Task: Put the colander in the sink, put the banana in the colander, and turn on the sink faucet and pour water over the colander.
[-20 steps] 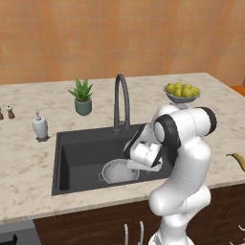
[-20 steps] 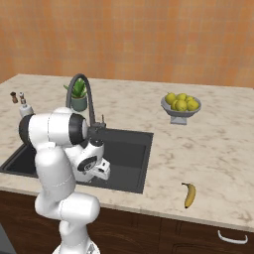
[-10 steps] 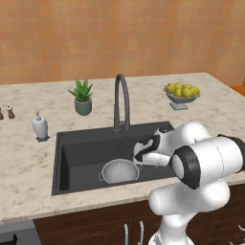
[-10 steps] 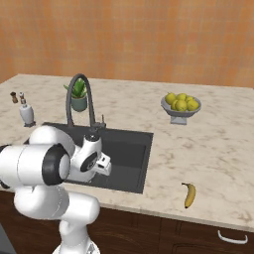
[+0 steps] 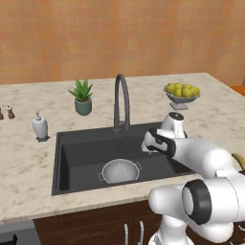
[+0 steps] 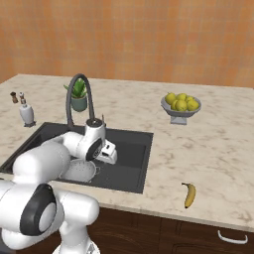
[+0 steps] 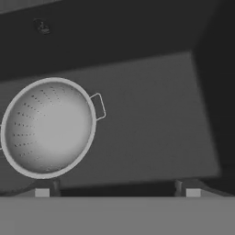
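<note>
Pincer [image 7: 117,186] wide apart, holding nothing, up over the sink [image 5: 81,155]. Colander [image 7: 48,127] down below it, off to one side, sitting on the sink floor. Banana [image 6: 189,194] far away on the counter [image 6: 218,149].

Perforated metal colander [image 7: 48,127] — satiny sheen — in a matt dark sink [image 7: 151,114], speckled stone counter [image 5: 28,165].

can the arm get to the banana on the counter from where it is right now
Probably yes. The banana lies alone on bare counter right of the sink, nothing around it; the open tool hangs over the basin, holding nothing.
</note>
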{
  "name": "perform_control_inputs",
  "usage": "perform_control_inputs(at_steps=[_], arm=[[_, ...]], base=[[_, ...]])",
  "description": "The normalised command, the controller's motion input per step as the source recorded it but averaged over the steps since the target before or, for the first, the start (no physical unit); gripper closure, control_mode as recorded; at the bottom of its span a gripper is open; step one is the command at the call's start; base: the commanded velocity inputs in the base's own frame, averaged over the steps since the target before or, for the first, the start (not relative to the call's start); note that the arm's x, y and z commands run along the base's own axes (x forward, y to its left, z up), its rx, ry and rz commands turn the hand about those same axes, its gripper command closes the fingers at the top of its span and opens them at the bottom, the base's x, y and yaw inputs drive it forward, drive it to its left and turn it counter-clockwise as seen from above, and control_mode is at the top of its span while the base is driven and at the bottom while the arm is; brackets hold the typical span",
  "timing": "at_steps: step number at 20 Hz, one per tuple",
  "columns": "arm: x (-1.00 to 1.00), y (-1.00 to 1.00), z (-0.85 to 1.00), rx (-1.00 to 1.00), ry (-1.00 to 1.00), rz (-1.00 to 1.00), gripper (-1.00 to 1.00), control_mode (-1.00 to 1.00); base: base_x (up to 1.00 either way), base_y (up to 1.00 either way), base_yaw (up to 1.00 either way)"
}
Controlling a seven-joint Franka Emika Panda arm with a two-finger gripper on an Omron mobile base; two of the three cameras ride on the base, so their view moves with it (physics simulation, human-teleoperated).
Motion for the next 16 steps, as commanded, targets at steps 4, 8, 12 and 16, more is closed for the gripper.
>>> perform_control_inputs(at_steps=[4,8,12,16], arm=[[-0.19,-0.42,0.64,-0.05,-0.01,0.00,-1.00,-1.00],[-0.33,-0.49,0.50,-0.03,-0.03,0.00,-1.00,-1.00],[-0.36,-0.48,0.56,-0.02,0.00,-0.04,-1.00,-1.00],[-0.54,-0.79,0.24,0.00,0.00,-0.03,-1.00,-1.00]], base=[[0.00,0.00,0.00],[0.00,0.00,0.00],[0.00,0.00,0.00],[0.00,0.00,0.00]])
